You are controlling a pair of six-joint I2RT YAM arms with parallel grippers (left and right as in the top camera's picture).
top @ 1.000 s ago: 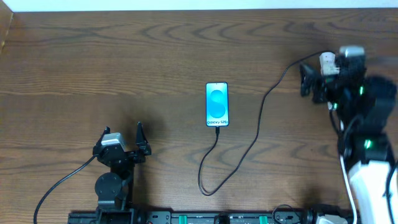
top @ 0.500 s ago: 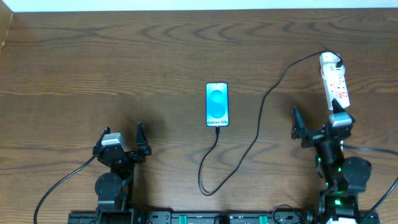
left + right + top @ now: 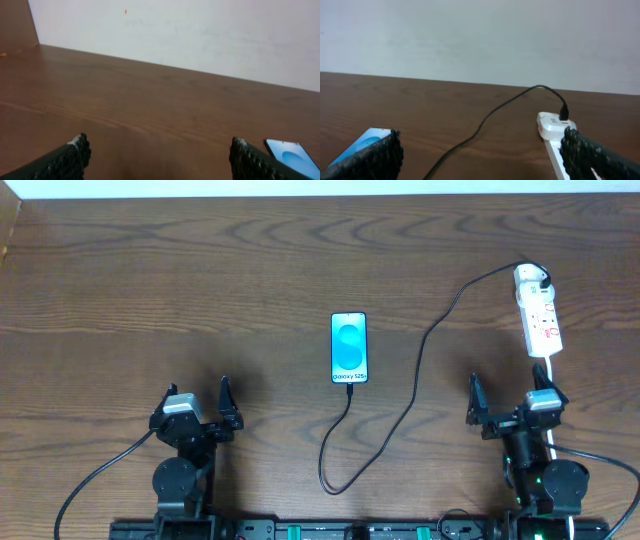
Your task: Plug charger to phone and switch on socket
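Note:
The phone point(image 3: 348, 347) lies face up at the table's middle with its cyan screen lit. The black charger cable point(image 3: 417, 385) runs from its bottom edge, loops toward the front and goes up to the white socket strip point(image 3: 539, 311) at the far right. Its plug tip sits at the phone's bottom edge. My left gripper point(image 3: 198, 416) is open and empty at the front left. My right gripper point(image 3: 506, 416) is open and empty at the front right, below the strip. The right wrist view shows the cable point(image 3: 485, 120), the strip point(image 3: 554, 131) and the phone's corner point(image 3: 362, 142). The left wrist view shows the phone's edge point(image 3: 295, 156).
The strip's white cord point(image 3: 556, 395) runs down past my right arm. A pale wall point(image 3: 480, 35) rises behind the table's far edge. Dark wood table point(image 3: 200, 280) stretches across the view.
My right arm has drawn back from the socket strip at the far right down to the front right. The left arm, phone and cable have not moved.

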